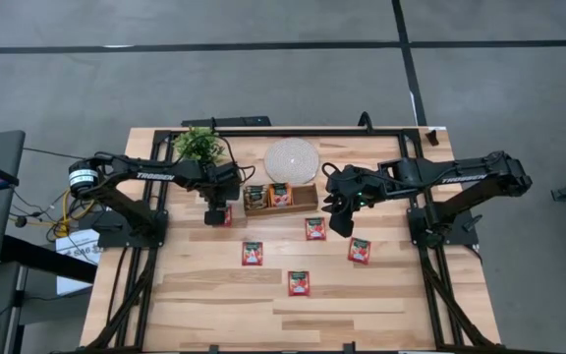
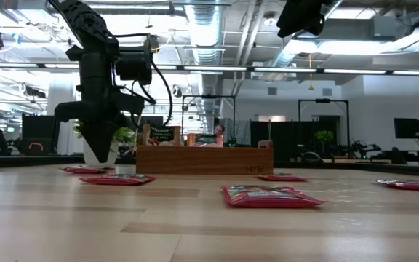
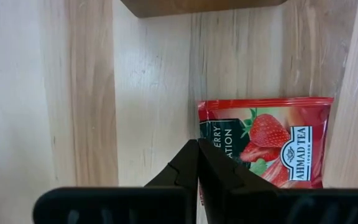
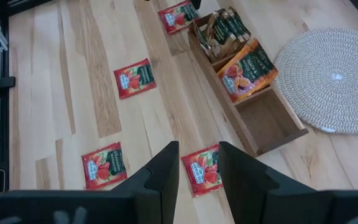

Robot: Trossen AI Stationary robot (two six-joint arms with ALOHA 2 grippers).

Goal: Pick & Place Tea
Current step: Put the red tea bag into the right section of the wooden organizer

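From overhead, the wooden tray (image 1: 303, 199) sits centre-top of the table (image 1: 214, 315) w/ a round woven mat (image 1: 291, 159) just behind it and a small plant (image 1: 198, 144) to its upper left. Left gripper (image 1: 217, 214) hangs low just left of the tray, right over a red strawberry sachet (image 1: 226, 215) that's mostly hidden under it in that view. The left wrist cam shows what overhead can't: the fingers (image 3: 185, 168) are pinched tight together, tips at the near-left edge of that sachet (image 3: 272, 140), holding nothing I can make out; whether they touch the packet can't be told. Right gripper (image 1: 340, 214) hovers right of the tray; its wrist cam shows the jaws apart and empty, w/ a red sachet (image 4: 202, 169) on the table between them, far below. Four more red sachets lie loose in the overhead's lower middle: (image 1: 253, 253), (image 1: 315, 228), (image 1: 360, 251), (image 1: 299, 283). Tray contents read best from the right wrist: dark-green packets (image 4: 224, 28) in one end compartment, orange ones (image 4: 248, 67) in the middle, the other end bare. Low cam shows the left gripper (image 2: 102, 149) nearly down at table level, left of the tray (image 2: 204, 160); right arm only at frame top.
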